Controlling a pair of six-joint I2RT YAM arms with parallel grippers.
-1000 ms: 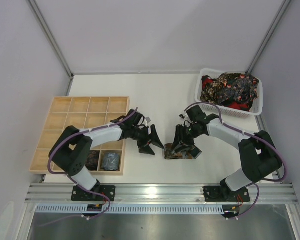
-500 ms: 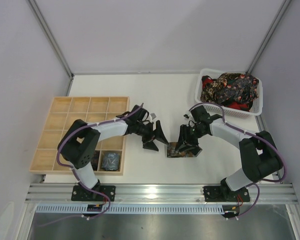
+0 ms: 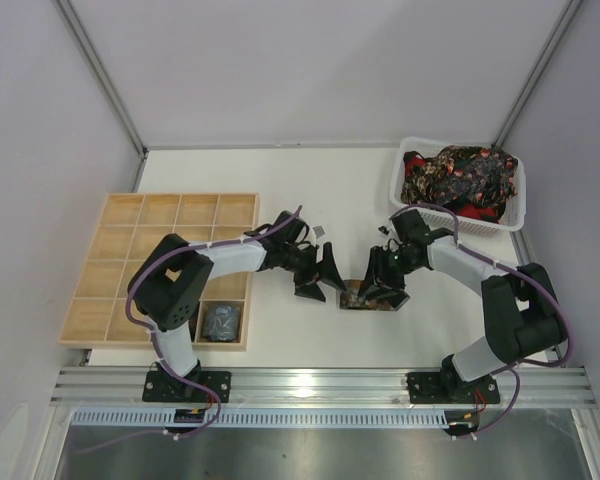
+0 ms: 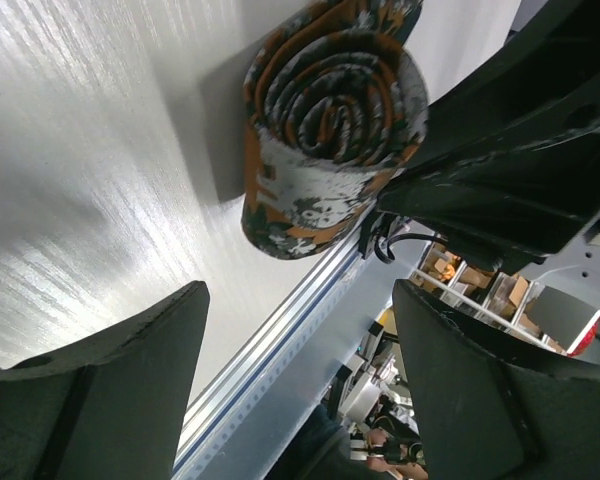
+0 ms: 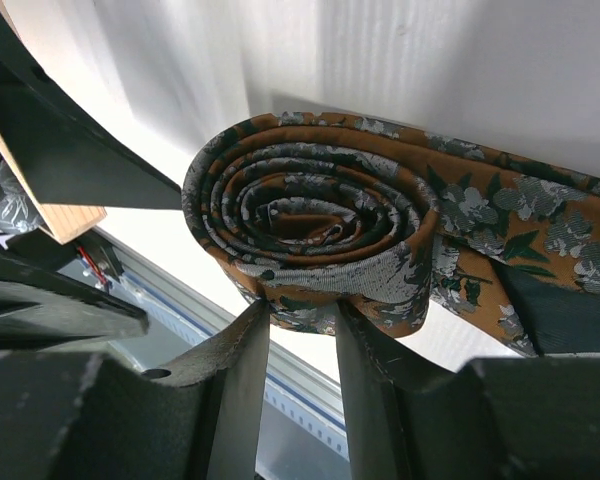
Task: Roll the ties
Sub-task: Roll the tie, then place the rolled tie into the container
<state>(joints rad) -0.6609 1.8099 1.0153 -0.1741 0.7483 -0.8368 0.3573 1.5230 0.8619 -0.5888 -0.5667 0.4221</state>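
Observation:
A brown tie with grey-green flowers (image 5: 310, 225) lies wound into a coil on the white table, its loose tail (image 5: 540, 215) trailing to the right. My right gripper (image 5: 302, 318) is part open at the coil's lower edge. From above, the coil (image 3: 361, 297) sits between both grippers, with the right gripper (image 3: 380, 288) over it. My left gripper (image 3: 323, 277) stands open just left of the coil, not touching. In the left wrist view the coil (image 4: 330, 120) faces the open left gripper (image 4: 300, 375) end-on. More ties (image 3: 458, 176) are heaped in the basket.
The white mesh basket (image 3: 406, 201) stands at the back right. A pale wooden grid tray (image 3: 160, 225) lies at the left, with a small dark coil (image 3: 221, 322) in a front cell. The metal rail (image 3: 320, 385) runs along the near edge.
My left gripper has slid right toward the coil and opened wider. The right gripper and coil have shifted a little right, and the flat stretch of tie has shortened.

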